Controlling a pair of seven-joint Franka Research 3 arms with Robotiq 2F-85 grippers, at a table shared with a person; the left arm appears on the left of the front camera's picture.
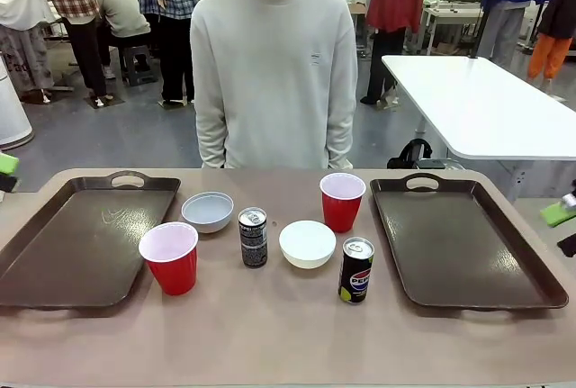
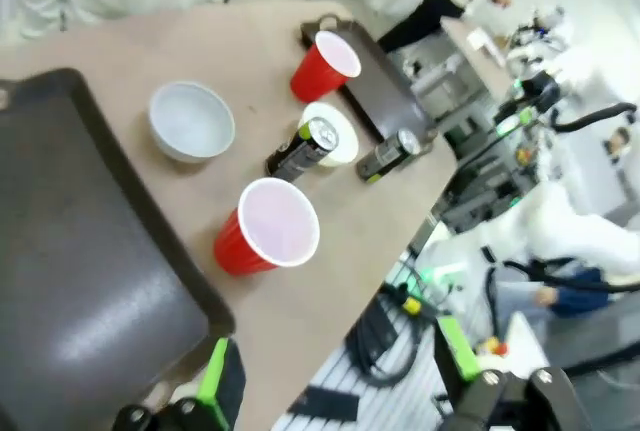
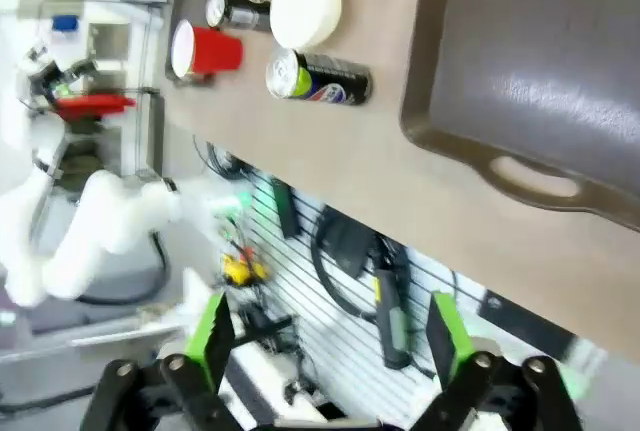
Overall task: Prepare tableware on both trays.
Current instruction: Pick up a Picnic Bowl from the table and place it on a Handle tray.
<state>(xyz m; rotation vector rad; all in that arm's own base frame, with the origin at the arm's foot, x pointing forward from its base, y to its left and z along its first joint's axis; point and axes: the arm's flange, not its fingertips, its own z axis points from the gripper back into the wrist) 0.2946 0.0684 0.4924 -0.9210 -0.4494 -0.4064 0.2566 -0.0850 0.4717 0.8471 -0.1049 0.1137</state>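
Both my end effectors are hanging wide open, gripping nothing: left end effector [image 2: 335,371], right end effector [image 3: 328,341]. On the surface [image 1: 270,334], the left tray [image 1: 81,235] is lying at 9 o'clock and the right tray [image 1: 459,244] at 3 o'clock. Between them the tableware is standing: near red cup [image 1: 170,257] at 8 o'clock of the plain can [image 1: 253,237], pale bowl [image 1: 208,212] at its 10, white bowl [image 1: 308,244] at its 3; far red cup [image 1: 342,201] at that bowl's 1, Pepsi can [image 1: 356,270] at its 4.

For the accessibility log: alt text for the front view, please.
Between the empty left tray and right tray stand, on the table, a near red cup, left bowl, left can, right bowl, far red cup and Pepsi can. A person in a pale sweater stands across the table.
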